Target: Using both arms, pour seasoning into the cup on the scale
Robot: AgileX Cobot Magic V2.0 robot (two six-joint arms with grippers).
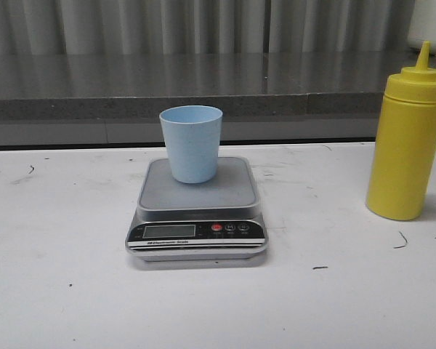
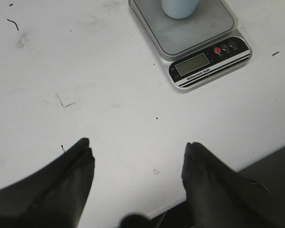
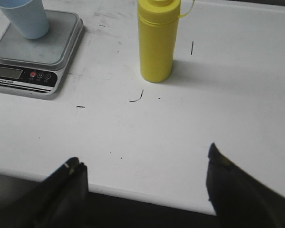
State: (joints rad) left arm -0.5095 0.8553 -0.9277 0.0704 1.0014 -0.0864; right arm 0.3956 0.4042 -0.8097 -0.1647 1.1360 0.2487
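Front view: the scale [image 1: 197, 211] sits centre-frame on the white bench [image 1: 58, 291], black front panel w/ LCD and one red + two dark buttons facing the camera. The cup [image 1: 191, 143], pale blue, stands upright on the grey platform, toward its rear edge, mouth open upward. The seasoning [image 1: 408, 138], a yellow squeeze bottle, stands upright on the bench at the right edge of the frame, well apart from the scale, pointed nozzle up. No arm shows in this view. A few dark scuff marks dot the bench surface. Behind the bench runs a grey ledge w/ a pale ribbed wall above it.

Left wrist view: the left claw [image 2: 137, 149] hangs over bare bench near its front edge, its two black fingers [image 2: 76, 166] spread wide w/ nothing between them. The scale appears in the upper right of the frame, well apart from the claw; only the cup's base shows at the top edge.

Right wrist view: the right claw [image 3: 145, 166] is also spread wide and holds nothing, over the bench's front edge. The bottle stands in the upper middle of the frame, thin strap visible beside its top; scale + cup in the upper left.
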